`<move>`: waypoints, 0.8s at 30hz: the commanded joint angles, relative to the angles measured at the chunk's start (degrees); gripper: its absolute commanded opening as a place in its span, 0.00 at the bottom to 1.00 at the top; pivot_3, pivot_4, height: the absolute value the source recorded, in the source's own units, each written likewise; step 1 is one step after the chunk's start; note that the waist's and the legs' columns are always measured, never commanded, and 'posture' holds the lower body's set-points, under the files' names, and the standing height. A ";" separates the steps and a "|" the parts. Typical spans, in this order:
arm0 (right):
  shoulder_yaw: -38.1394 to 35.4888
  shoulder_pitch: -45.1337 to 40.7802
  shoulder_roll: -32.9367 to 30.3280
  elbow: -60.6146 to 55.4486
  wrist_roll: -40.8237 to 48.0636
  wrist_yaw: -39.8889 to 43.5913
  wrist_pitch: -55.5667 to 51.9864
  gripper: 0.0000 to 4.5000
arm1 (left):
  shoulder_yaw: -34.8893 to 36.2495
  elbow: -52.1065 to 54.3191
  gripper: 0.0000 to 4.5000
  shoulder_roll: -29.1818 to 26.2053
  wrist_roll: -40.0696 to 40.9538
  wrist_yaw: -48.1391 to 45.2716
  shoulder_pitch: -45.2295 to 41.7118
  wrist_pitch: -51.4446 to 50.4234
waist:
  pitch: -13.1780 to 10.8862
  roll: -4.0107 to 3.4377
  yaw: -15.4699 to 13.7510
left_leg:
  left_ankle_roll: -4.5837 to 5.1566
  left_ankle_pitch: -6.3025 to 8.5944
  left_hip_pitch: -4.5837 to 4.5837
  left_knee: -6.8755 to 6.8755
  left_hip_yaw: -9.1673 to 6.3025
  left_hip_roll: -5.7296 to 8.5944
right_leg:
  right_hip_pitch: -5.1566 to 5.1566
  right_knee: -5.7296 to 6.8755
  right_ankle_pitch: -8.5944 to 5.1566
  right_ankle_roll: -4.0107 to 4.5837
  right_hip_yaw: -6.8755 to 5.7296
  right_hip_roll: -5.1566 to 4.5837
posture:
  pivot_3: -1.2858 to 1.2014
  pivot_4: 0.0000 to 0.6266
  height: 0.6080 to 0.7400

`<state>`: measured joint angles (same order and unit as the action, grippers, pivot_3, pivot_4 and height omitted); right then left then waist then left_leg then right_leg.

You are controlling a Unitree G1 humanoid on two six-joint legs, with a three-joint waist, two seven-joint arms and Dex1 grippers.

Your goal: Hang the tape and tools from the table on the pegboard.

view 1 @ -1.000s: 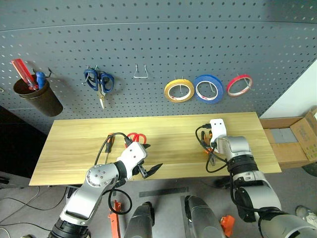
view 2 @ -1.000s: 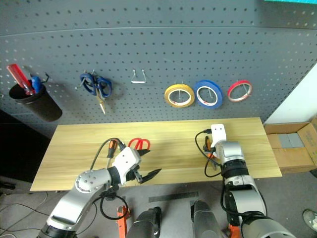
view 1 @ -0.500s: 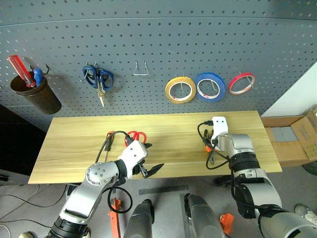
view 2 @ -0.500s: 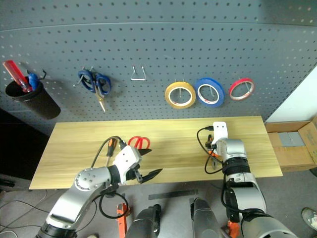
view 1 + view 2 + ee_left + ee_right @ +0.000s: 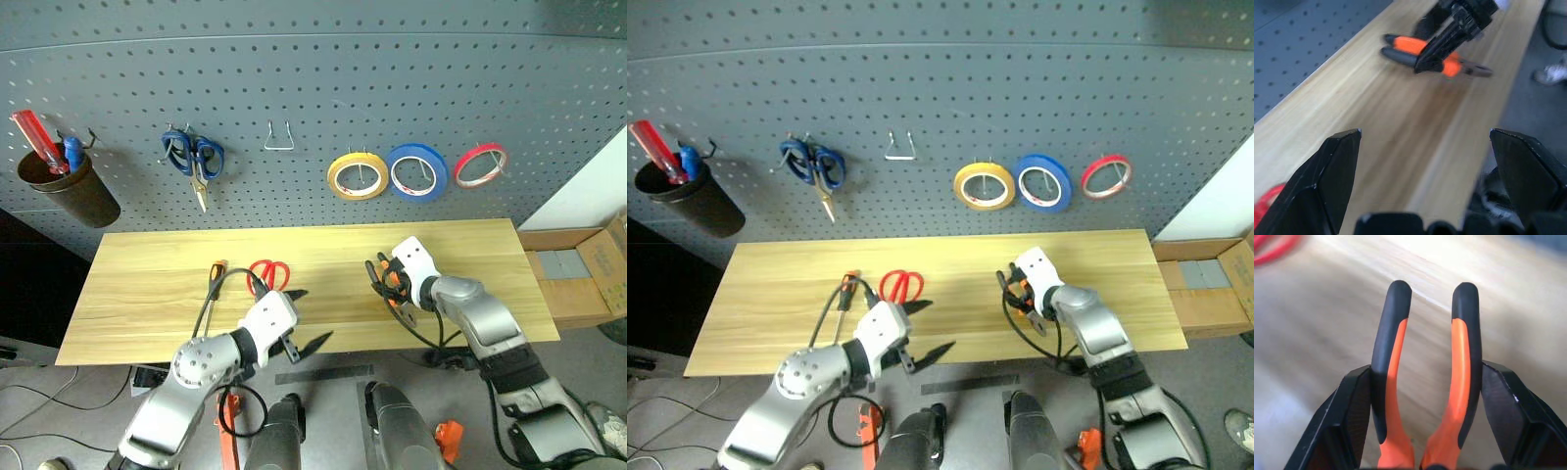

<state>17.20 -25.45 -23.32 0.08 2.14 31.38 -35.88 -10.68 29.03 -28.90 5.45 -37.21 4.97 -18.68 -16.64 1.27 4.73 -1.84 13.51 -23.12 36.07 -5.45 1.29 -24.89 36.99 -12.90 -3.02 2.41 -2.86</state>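
Currently the right gripper (image 5: 1425, 396) clasps the pliers (image 5: 1426, 377) by both handles, right of frame centre above the table (image 5: 147, 294); smooth handles may slip sideways before reaching the pegboard (image 5: 294, 59); left gripper (image 5: 299, 343) is spread, empty

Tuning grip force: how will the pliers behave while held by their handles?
The pliers look rigid, probably metal under the sleeves, so fairly heavy for their size. The right gripper clamps both handles; the rubbery-looking sleeves should resist slipping, though the handles may pivot together if squeezed harder.

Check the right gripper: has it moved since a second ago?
Yes. The right gripper, shut on the pliers, has swung toward the table's middle, away from its right end, nearer the red-handled scissors.
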 commanded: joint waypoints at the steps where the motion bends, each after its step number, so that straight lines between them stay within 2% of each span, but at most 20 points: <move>1: 0.22 1.19 2.60 -7.15 0.55 -0.11 4.14 0.62 | 3.00 6.58 1.00 3.74 1.60 5.55 2.22 -0.93 | 0.38 0.19 -0.02 | -0.04 -0.02 -0.01 0.01 0.02 0.00 | -0.01 0.00 0.01 -0.02 0.00 -0.02 | 0.50 0.26 1.00; 3: -0.95 2.01 5.95 -9.96 1.87 -1.82 4.48 0.62 | 4.47 9.20 1.00 6.05 1.15 9.15 3.19 -2.13 | 0.68 0.39 -0.02 | -0.16 -0.09 -0.01 0.02 0.03 0.00 | -0.02 -0.01 0.02 -0.03 -0.01 -0.02 | 0.50 0.25 1.00; 4: -1.36 2.03 7.42 -10.26 2.30 -2.26 5.09 0.62 | 4.86 9.61 1.00 6.97 0.76 10.48 3.14 -2.68 | 0.84 0.46 -0.03 | -0.23 -0.14 -0.01 0.03 0.01 -0.01 | -0.02 0.01 0.03 -0.04 -0.02 0.00 | 0.51 0.20 1.00; 6: -1.34 0.72 12.32 -11.56 2.83 -4.55 8.34 0.62 | 6.74 11.81 1.00 10.00 0.84 14.68 3.24 -4.82 | 1.62 0.45 -0.12 | -0.48 -0.30 0.00 0.03 0.00 0.03 | -0.02 -0.01 0.15 -0.08 -0.03 0.14 | 0.51 0.18 1.00; 8: -1.48 -3.04 17.42 -9.63 2.04 -7.47 14.61 0.62 | 8.65 11.65 1.00 12.31 0.21 18.33 2.04 -5.71 | 2.61 0.54 -0.22 | -0.52 -0.34 0.03 0.06 0.02 0.04 | 0.01 -0.02 0.20 -0.12 -0.03 0.24 | 0.52 0.13 1.00; 12: -5.80 -16.12 26.76 2.51 2.55 -13.03 24.49 0.62 | 10.41 8.76 1.00 12.11 -0.90 19.71 -1.99 -4.47 | 4.26 0.70 -0.52 | -0.97 -0.74 0.17 0.02 -0.09 -0.18 | 0.04 0.00 0.58 0.07 -0.04 0.74 | 0.53 0.09 1.00; 16: -8.39 -24.89 28.96 12.11 2.46 -13.67 32.25 0.62 | 11.74 6.78 1.00 11.30 -0.40 19.48 -4.92 -4.17 | 6.40 0.80 -2.08 | -1.07 -0.96 0.42 -0.03 -0.21 -0.56 | 0.40 -0.15 0.83 0.27 -0.15 1.22 | 0.54 0.07 1.00; 18: -10.38 -30.40 29.72 17.53 3.13 -13.93 36.16 0.62 | 13.32 4.75 1.00 10.37 0.27 18.80 -7.14 -3.78 | 6.69 0.87 -2.52 | -1.08 -0.95 0.75 -0.02 -0.21 -0.74 | 0.75 -0.22 0.84 0.38 -0.15 1.44 | 0.54 0.07 1.00; 21: -12.21 -36.54 30.76 25.63 4.01 -13.63 40.49 0.62 | 15.92 0.28 1.00 8.21 0.71 17.88 -11.04 -2.15 | 6.76 0.90 -2.82 | -1.04 -1.03 0.82 0.03 -0.20 -0.99 | 0.76 -0.23 0.96 0.97 -0.14 1.73 | 0.54 0.08 1.00; 24: -13.98 -41.97 32.03 35.13 4.46 -13.71 46.31 0.62 | 18.05 -5.60 1.00 6.07 2.06 16.25 -16.57 -1.11 | 6.78 0.91 -2.86 | -1.02 -1.11 1.06 -0.03 -0.18 -1.11 | 0.79 -0.06 1.02 1.22 -0.13 1.85 | 0.55 0.10 1.00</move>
<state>5.03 -64.13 7.94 32.23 5.76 17.88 5.22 5.61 24.97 -21.86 6.38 -19.89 -8.89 -21.74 -9.85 2.18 1.86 -2.85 12.40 -22.05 36.03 -5.63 0.13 -24.10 36.93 -11.86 -1.78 2.27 -0.95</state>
